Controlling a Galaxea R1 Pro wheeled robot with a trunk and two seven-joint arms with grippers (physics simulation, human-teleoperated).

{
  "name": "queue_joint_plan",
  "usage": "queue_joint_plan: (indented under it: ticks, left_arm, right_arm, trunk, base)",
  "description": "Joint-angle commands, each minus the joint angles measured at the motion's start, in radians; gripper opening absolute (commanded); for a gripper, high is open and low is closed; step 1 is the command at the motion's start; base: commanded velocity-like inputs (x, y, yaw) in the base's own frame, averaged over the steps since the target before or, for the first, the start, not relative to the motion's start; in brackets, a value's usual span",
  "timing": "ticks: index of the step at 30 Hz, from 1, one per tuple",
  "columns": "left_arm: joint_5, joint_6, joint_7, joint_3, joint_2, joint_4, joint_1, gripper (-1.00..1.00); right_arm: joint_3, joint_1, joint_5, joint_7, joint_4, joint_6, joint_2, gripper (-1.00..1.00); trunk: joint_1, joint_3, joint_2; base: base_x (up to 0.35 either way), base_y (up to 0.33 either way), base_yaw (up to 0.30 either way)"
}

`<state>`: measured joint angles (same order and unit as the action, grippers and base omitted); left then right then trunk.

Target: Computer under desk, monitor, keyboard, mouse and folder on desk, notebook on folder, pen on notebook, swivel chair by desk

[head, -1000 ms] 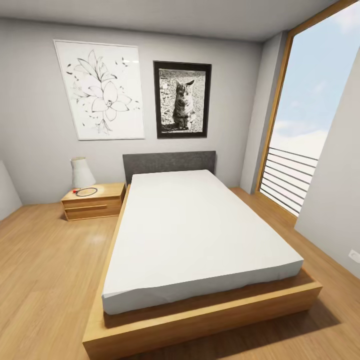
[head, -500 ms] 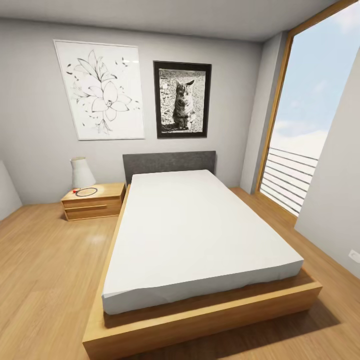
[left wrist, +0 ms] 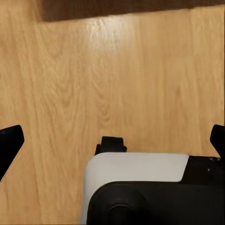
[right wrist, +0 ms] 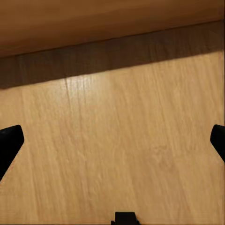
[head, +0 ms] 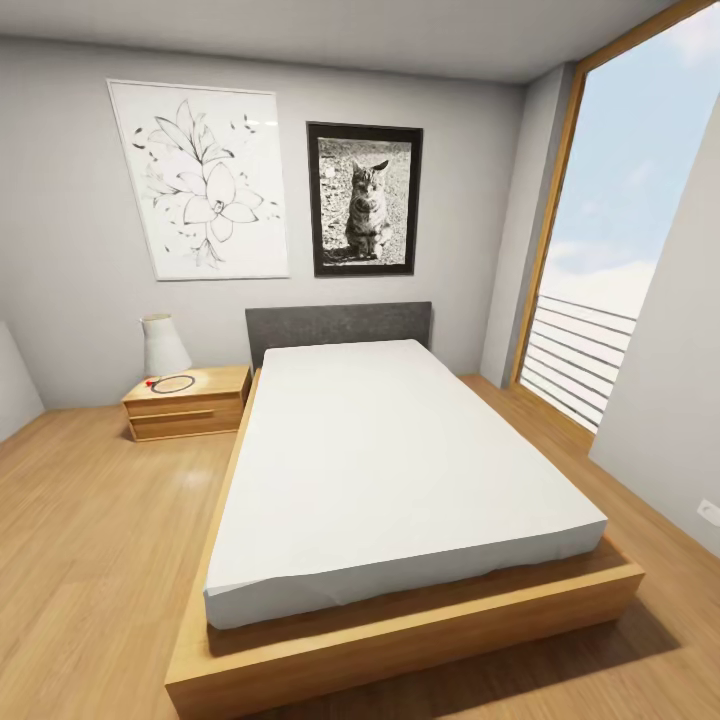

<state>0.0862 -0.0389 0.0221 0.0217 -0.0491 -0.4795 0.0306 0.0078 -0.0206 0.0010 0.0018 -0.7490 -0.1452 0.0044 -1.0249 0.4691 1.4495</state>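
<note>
A low wooden-framed bed (head: 400,480) with a bare white mattress dominates the bedroom; no workspace item appears, so the tidying seems wholly ahead. Open floor (head: 100,540) runs left toward a far nightstand (head: 186,402). Left end effector (left wrist: 112,140) and right end effector (right wrist: 112,140) hang spread, empty, above floorboards.

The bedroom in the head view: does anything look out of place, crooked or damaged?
Nothing stands out. The bed is smooth and bare, both wall pictures hang straight, and the lamp stands upright on the nightstand. Both grippers hang open above bare wooden floor.
</note>
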Motion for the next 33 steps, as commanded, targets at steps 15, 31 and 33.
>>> queue_joint_plan:
  ticks: [15,31,33]
  left_arm:
    - [0.075,-0.401,-0.009,0.038,-0.007,-0.732,0.207,1.0]
    - [0.134,-0.537,-0.042,0.063,0.06,-1.013,0.24,1.0]
    - [0.142,-0.553,-0.063,0.084,0.07,-1.041,0.24,1.0]
  right_arm:
    - [-0.004,0.158,0.0,0.001,-0.686,-0.339,-0.005,1.0]
    - [0.128,0.031,0.0,0.0,-0.863,-0.589,0.039,1.0]
    - [0.139,-0.005,0.0,-0.001,-0.864,-0.601,0.05,1.0]
  trunk:
    - [0.0,0.001,0.001]
    - [0.0,-0.001,0.001]
    - [0.0,-0.001,0.001]
  base:
    - [0.0,0.0,-0.063]
    - [0.0,0.0,0.092]
    - [0.0,0.0,0.251]
